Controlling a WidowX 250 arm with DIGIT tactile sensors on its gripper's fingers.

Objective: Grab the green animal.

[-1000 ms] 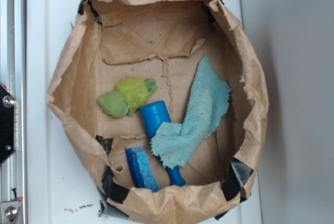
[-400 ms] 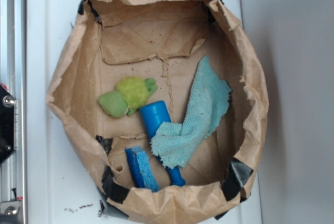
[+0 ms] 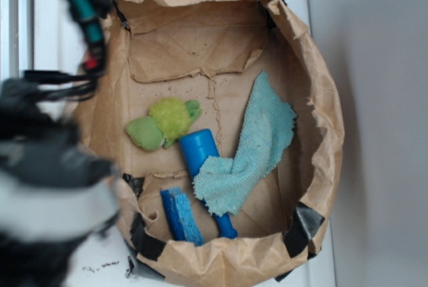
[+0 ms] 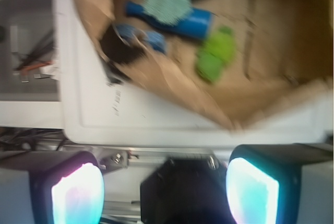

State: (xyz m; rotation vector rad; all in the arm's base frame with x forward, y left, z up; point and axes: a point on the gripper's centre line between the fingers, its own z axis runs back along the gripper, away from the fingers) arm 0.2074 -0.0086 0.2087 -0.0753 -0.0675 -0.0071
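Observation:
The green animal (image 3: 164,123) is a small plush with a fuzzy yellow-green body and a smoother lime head. It lies on the floor of the brown paper bag, left of centre, touching the top of a blue cylinder (image 3: 199,150). In the wrist view the green animal (image 4: 215,54) shows far ahead, blurred. My gripper (image 4: 164,192) is open, nothing between its two lit pads (image 4: 78,192), and it hangs over the metal rail outside the bag's left side. My arm (image 3: 53,180) is a blurred mass at the left of the exterior view.
The crumpled paper bag (image 3: 321,100) has raised walls all round. Inside lie a teal rag (image 3: 257,140) draped over the blue cylinder and a blue sponge (image 3: 180,217) by the near wall. A black bracket (image 4: 182,187) sits on the rail below my gripper.
My arm has swept into the exterior view from the left edge and is blurred with motion. The plush, rag, cylinder and sponge have not moved.

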